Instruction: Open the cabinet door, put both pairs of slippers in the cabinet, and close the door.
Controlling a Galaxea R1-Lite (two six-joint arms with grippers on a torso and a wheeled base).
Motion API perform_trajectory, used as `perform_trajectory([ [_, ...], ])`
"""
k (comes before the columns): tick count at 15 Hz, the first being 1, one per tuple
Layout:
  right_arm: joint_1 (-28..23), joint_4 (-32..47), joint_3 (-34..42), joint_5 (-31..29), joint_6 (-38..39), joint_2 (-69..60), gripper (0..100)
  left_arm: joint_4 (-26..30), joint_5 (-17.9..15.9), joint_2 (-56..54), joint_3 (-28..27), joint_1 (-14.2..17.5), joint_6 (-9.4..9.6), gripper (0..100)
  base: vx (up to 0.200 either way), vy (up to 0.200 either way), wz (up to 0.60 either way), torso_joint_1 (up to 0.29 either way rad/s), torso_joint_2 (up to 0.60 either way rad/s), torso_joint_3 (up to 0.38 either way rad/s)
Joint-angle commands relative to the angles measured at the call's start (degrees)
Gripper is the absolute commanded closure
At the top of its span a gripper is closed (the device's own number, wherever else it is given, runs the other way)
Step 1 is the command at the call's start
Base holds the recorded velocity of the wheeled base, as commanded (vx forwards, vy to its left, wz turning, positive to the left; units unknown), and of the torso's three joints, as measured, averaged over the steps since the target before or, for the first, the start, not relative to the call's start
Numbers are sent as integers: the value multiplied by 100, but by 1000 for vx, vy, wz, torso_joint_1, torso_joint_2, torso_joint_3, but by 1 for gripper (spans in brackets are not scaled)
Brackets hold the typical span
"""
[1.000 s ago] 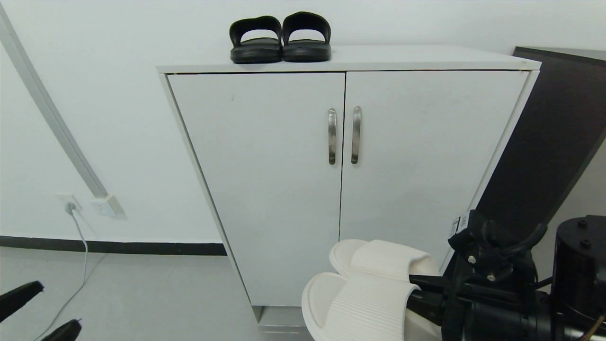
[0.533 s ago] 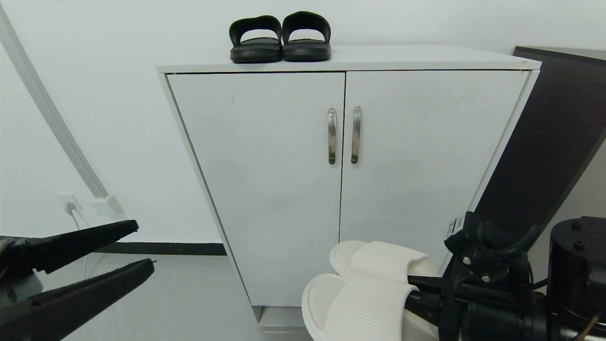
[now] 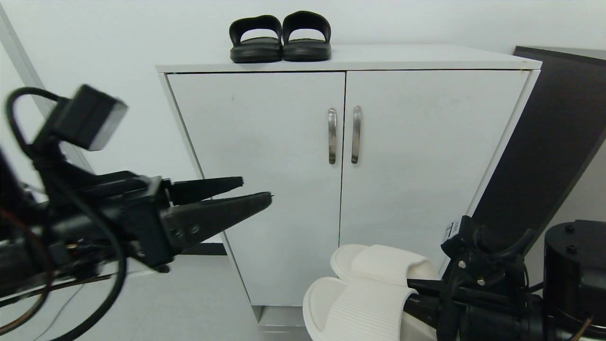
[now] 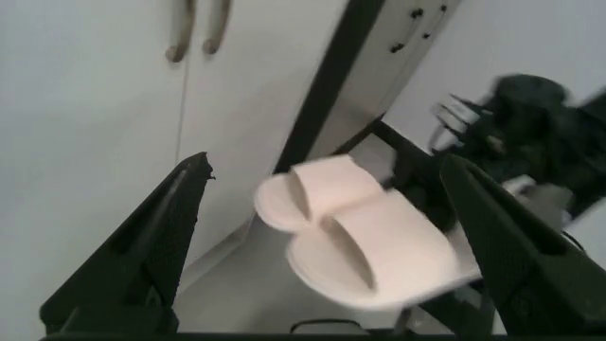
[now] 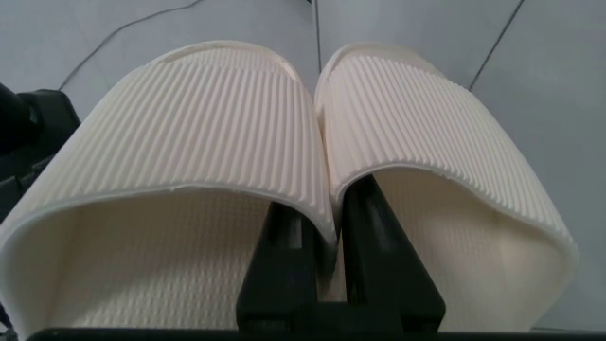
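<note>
Both doors of the cabinet (image 3: pixel 265 156) are shut, so the step in hand looks like opening one. That would explain why the left gripper (image 3: pixel 257 187) sits in the middle left of the head view, empty and with its fingers spread wide. Its tips aim right toward the two metal handles (image 3: pixel 332 136) at the centre seam but stay well apart from them. The right gripper (image 5: pixel 329 237) is at the lower right, low in front of the right door. It pinches the white slippers (image 3: pixel 369 289) by squeezing the inner sides of their two straps together between its fingers. This carries the pair as one bundle, probably so it is ready to go in once a door swings clear. The white slippers lie side by side with straps up and soles roughly level. Their long axis runs across the lower frame, toes pointing left and heels back toward the gripper. The black slippers (image 3: pixel 280 40) stand as a neat pair on the cabinet top at the upper centre, touching each other. Their long axis runs front to back across the top, and I cannot tell which end faces the wall.
</note>
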Motion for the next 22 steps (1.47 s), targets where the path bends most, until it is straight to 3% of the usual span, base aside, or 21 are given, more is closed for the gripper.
perform_trajectory([
  [1,8,1,23,2,-37,46,100,-910,-27,1411,-376,-577,-232,0,0,0,0,0,0,0],
  [2,8,1,23,2,-73,63,100,-1077,-18,1665,-684,-752,-539,0,0,0,0,0,0,0],
  [4,8,1,23,2,-73,63,100,-1147,-18,2043,-1325,-849,-935,0,0,0,0,0,0,0],
  [12,-18,-8,23,2,-73,151,100,-1024,43,3247,-2811,-1095,-987,0,0,0,0,0,0,0],
  [16,-18,-8,23,2,-73,143,100,-101,632,3116,-3452,-1095,-970,0,0,0,0,0,0,0],
  [22,-62,-8,23,2,-73,134,100,312,1529,3379,-4076,-1095,-952,0,0,0,0,0,0,0],
])
